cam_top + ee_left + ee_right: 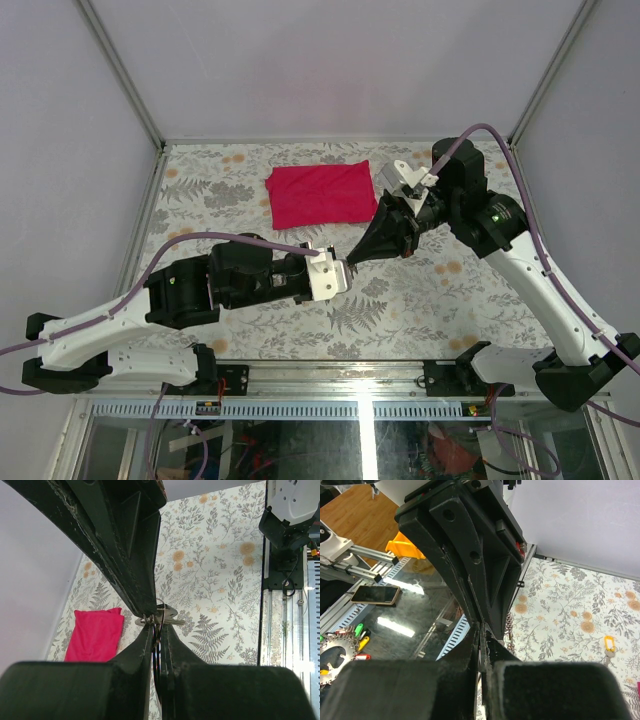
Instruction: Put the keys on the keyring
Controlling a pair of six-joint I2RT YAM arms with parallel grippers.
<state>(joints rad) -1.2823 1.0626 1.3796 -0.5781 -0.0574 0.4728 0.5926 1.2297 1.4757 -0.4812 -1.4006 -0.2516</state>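
The left gripper [159,632] is clamped on the thin keyring [157,652], held above the table [420,300]. The right gripper [353,258] meets it tip to tip, jaws closed on a silver key [172,622] at the ring. A yellow-tagged key [609,644] lies on the table; a red cloth [320,195] lies beyond.

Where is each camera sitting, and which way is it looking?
Top camera: high behind the robot, looking down on the flowery table; left arm and right arm both show.
Left wrist camera: on the left arm, facing across the table at the keyring and key; the left tool shows below.
Right wrist camera: on the right arm, facing the table's near edge and the room beyond; the right tool shows below.
Shared: top and left wrist views both show the red cloth.
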